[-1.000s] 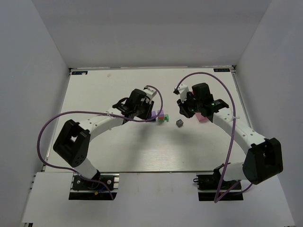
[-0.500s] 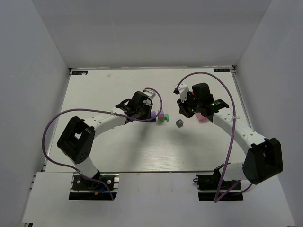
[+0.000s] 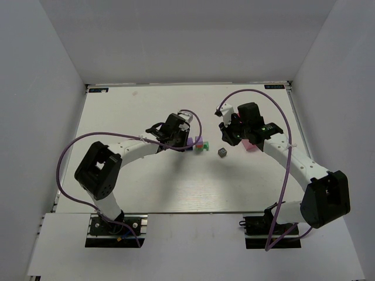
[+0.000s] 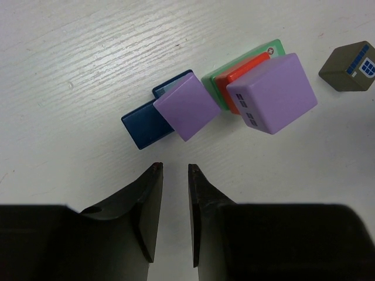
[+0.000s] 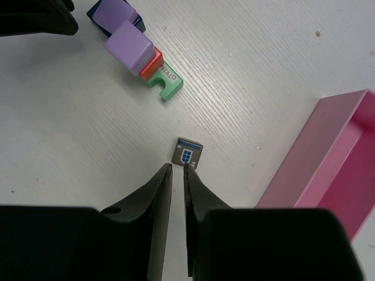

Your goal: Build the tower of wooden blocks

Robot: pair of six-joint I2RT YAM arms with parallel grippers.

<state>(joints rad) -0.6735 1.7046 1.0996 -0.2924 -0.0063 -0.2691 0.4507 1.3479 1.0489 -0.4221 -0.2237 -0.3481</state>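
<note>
The wood block tower (image 3: 199, 143) is a low cluster on the table: a blue block (image 4: 145, 120) with a purple tile (image 4: 186, 105) on it, and beside it a green piece (image 4: 270, 49), a red-orange piece (image 4: 243, 71) and a purple cube (image 4: 272, 92) stacked. A dark grey block (image 3: 222, 152) lies apart to the right and also shows in the right wrist view (image 5: 188, 152). My left gripper (image 4: 174, 168) is slightly open and empty, just short of the blue block. My right gripper (image 5: 178, 167) is shut and empty, its tips just short of the dark grey block.
A pink rectangular tray (image 3: 251, 145) sits under my right wrist, right of the dark grey block; its long wall shows in the right wrist view (image 5: 328, 158). White walls enclose the table on three sides.
My left arm's elbow has swung right and the wrist has settled slightly closer to the block cluster. The right arm and the blocks have not moved.
</note>
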